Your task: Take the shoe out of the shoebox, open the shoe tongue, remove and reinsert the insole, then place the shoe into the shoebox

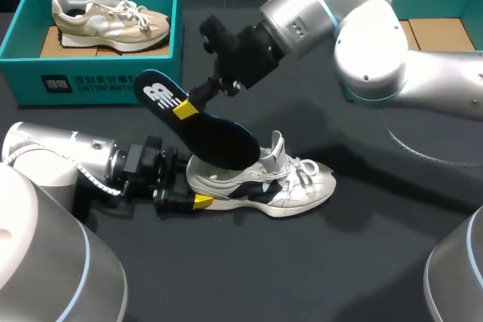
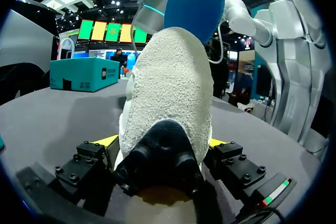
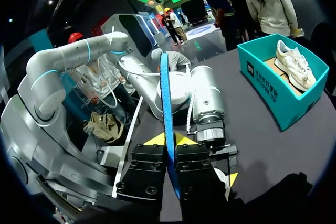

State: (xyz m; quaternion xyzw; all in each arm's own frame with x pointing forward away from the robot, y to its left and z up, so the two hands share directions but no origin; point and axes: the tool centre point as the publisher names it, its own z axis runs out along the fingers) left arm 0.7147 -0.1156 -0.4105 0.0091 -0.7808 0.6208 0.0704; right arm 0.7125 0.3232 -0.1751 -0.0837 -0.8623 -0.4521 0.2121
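A white and navy shoe [image 1: 290, 186] sits upright on the dark table, toe to the right. My left gripper [image 1: 195, 186] comes in from the left and is shut on the shoe's heel [image 2: 168, 103], one yellow-tipped finger [image 2: 106, 141] on each side. Above the shoe, my right gripper [image 1: 185, 108] is shut on a dark blue insole [image 1: 215, 133]. The insole slants down with its lower end at the shoe's opening. In the right wrist view the insole [image 3: 166, 98] stands edge-on between the closed fingers of the right gripper [image 3: 169, 141].
A teal shoebox [image 1: 90, 81] at the back left holds a beige shoe [image 1: 109, 16]; the right wrist view shows this shoebox [image 3: 273, 85] too. Another teal box [image 1: 445, 32] stands at the back right behind my right arm, and the left wrist view has that box [image 2: 84, 74] ahead.
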